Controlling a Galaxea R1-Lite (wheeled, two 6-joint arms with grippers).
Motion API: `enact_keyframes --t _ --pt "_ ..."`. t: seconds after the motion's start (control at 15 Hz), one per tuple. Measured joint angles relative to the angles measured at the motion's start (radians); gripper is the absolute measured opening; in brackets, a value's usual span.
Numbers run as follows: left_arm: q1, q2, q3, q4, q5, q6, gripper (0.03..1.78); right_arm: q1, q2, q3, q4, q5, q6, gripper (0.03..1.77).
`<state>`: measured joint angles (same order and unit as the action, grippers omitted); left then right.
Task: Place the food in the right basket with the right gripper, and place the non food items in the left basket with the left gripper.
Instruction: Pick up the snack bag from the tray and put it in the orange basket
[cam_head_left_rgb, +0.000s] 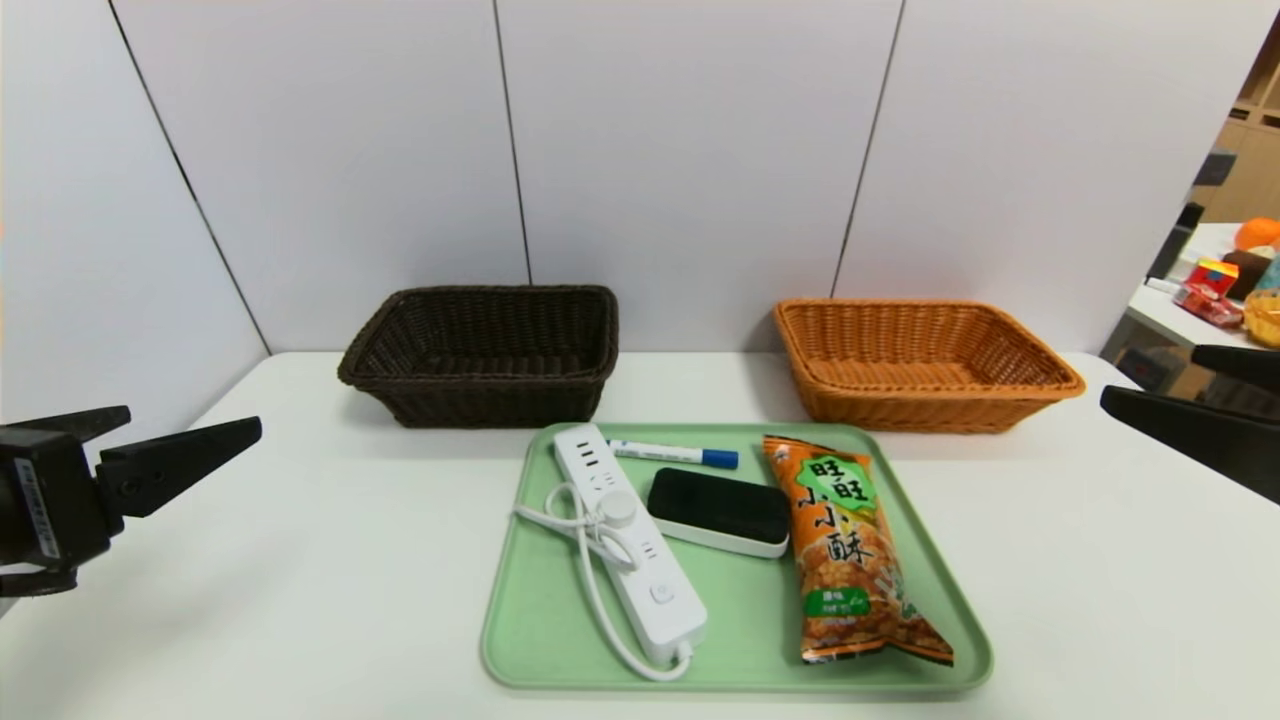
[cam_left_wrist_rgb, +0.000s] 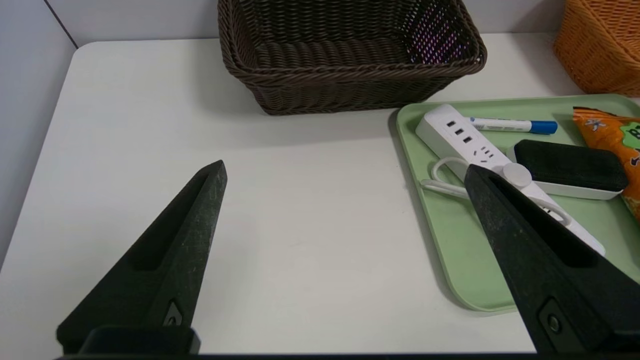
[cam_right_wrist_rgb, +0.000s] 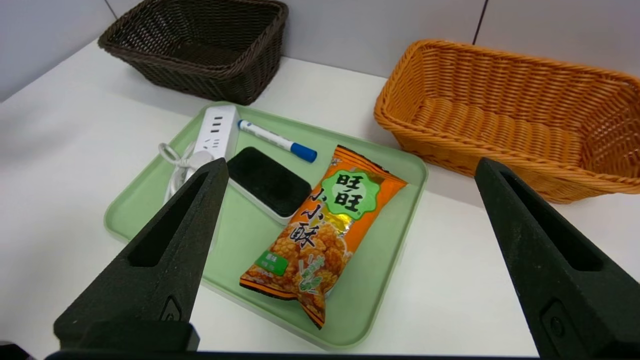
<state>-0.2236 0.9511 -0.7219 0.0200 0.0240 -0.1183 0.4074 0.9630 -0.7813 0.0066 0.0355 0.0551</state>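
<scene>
On a green tray (cam_head_left_rgb: 740, 660) lie the food, an orange snack bag (cam_head_left_rgb: 850, 550), and the non food items: a white power strip (cam_head_left_rgb: 625, 535) with its cord, a black-topped eraser (cam_head_left_rgb: 718, 510) and a blue-capped marker (cam_head_left_rgb: 672, 454). Behind the tray stand the dark brown left basket (cam_head_left_rgb: 485, 355) and the orange-tan right basket (cam_head_left_rgb: 915, 362), both with nothing inside. My left gripper (cam_head_left_rgb: 190, 435) hovers open at the table's left edge, well apart from the tray. My right gripper (cam_head_left_rgb: 1150, 380) stands open at the right edge, holding nothing; in its wrist view the snack bag (cam_right_wrist_rgb: 322, 225) lies ahead between the fingers.
White wall panels close off the back of the white table (cam_head_left_rgb: 330, 560). Off to the far right a second table (cam_head_left_rgb: 1200, 300) carries colourful items. Bare table surface lies on both sides of the tray.
</scene>
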Motion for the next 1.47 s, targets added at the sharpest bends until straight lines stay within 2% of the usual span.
enact_keyframes --t 0.33,0.47,0.73,0.87,1.47 --pt "-0.03 0.003 0.019 0.0 0.024 -0.005 1.69 0.053 0.059 0.006 -0.001 -0.056 0.072 1.7" --pt "-0.03 0.004 0.022 0.0 0.024 -0.007 1.69 0.082 0.09 0.007 -0.003 -0.082 0.081 1.7" --pt "-0.032 0.003 0.031 -0.001 0.024 -0.007 1.69 0.114 0.15 0.008 -0.004 -0.097 0.107 1.7" --pt "-0.032 0.003 0.034 0.0 0.024 -0.007 1.69 0.127 0.189 0.004 -0.004 -0.125 0.116 1.7" --pt "-0.031 -0.003 0.043 0.0 0.026 -0.006 1.69 0.193 0.352 -0.117 0.071 -0.237 0.183 1.7"
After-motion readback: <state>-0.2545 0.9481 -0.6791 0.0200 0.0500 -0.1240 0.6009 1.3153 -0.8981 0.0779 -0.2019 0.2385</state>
